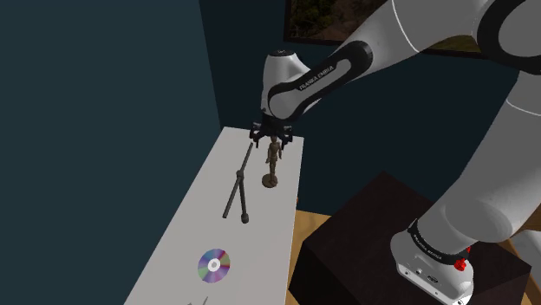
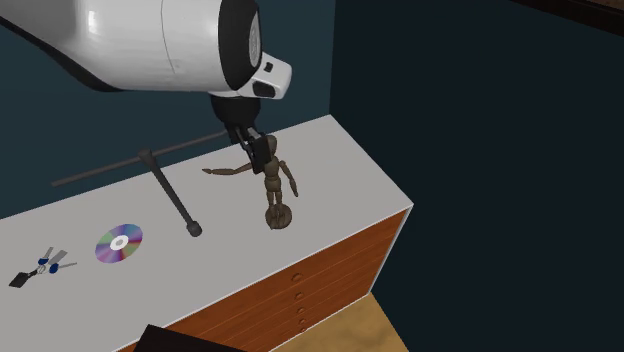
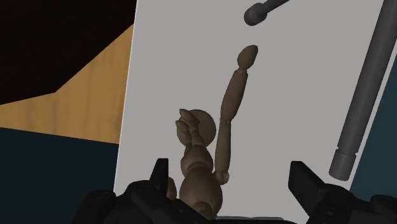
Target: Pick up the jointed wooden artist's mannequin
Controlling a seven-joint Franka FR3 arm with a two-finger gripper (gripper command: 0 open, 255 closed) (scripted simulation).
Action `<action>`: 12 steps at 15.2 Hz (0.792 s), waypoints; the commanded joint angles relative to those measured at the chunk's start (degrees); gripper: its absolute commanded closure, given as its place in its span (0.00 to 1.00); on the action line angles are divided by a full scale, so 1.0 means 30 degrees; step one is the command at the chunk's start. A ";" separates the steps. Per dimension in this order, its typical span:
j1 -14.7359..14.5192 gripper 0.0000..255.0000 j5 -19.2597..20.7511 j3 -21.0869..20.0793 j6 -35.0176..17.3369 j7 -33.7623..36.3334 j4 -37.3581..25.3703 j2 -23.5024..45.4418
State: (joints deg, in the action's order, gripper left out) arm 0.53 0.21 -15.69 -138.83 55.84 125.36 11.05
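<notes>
The mannequin (image 1: 273, 158) (image 2: 277, 185) (image 3: 200, 165) stood upright on its round foot on the white top (image 1: 199, 225) (image 2: 340, 170). In the shoulder view it was at the far end, near the top's right edge. One of its arms was stretched out to the side over the top.

The gripper (image 1: 272, 137) (image 2: 256, 150) (image 3: 228, 167) hung over it from above. Its fingers (image 3: 159, 175) were spread wide. In the wrist view the body was between them, much closer to one finger than to the other, and the far finger was clearly apart from it. So the hand was released and grasped nothing.

Just beside the mannequin lay grey rods (image 1: 237, 186) (image 2: 170, 195) (image 3: 366, 95), one long and thin, one thicker with a knob at the end. The stretched arm pointed towards them but did not touch them. Farther along the top lay a shiny disc (image 1: 214, 265) (image 2: 119, 243), and past it some keys (image 2: 45, 265), both well apart from the mannequin. Nothing stood between the gripper and the figure. Below the top there were brown drawers (image 2: 300, 290).

In the second exterior view the fingers covered the head, and the big white arm hid a part of the thin rod. In the wrist view the legs hid a part of the foot. I could not tell if the near finger touched the body.
</notes>
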 commanded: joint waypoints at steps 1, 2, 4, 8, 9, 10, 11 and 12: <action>-0.0049 0.00 0.0131 0.0034 -0.0467 0.0122 0.0129 0.0338; -0.0069 0.00 0.0203 0.0059 -0.0699 0.0163 0.0180 0.0525; -0.0127 0.00 0.0396 0.0131 -0.1291 0.0274 0.0290 0.1022; -0.0135 1.00 0.0424 0.0154 -0.1266 0.0277 0.0174 0.1118; -0.0134 1.00 0.0459 0.0177 -0.1195 0.0273 -0.0007 0.1233; -0.0149 1.00 0.0470 0.0175 -0.1295 0.0298 0.0063 0.1265; -0.0191 1.00 0.0531 0.0188 -0.1221 0.0358 -0.0157 0.1414; -0.0180 1.00 0.0469 0.0154 -0.1257 0.0353 0.0098 0.1189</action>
State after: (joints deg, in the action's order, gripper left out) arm 0.25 1.61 -14.97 -143.93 56.86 125.06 14.15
